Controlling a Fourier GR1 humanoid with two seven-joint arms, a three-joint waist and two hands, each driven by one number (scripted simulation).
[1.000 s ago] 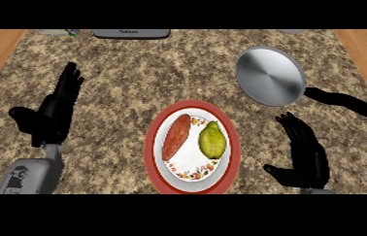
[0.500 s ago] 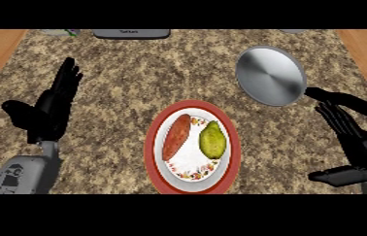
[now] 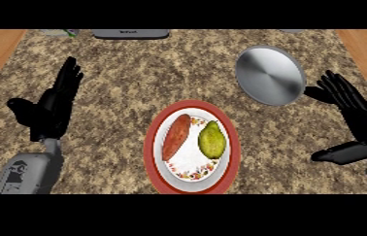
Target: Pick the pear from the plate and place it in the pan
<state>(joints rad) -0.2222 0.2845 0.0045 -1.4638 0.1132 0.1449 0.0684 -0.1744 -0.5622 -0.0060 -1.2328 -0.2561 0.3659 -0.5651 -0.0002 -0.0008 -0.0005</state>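
Note:
A green pear [image 3: 211,140] lies on the right half of a red-rimmed plate [image 3: 152,152], beside an orange sweet potato [image 3: 176,137]. The silver pan [image 3: 271,75] sits on the counter up and to the right of the plate, its black handle running toward my right hand. My right hand [image 3: 347,108] is open at the right edge, fingers straight, level with the pan's lower rim and well right of the pear. My left hand [image 3: 52,108] is open at the left edge, fingers up, resting.
A dark appliance [image 3: 130,34] sits at the counter's far edge. The speckled stone counter [image 3: 143,79] stretches between the hands. Wooden strips show at the far left [image 3: 8,41] and far right corners.
My right hand has moved right and up, away from the plate toward the pan's handle. My left hand has shifted slightly upward. Pear and plate have not moved.

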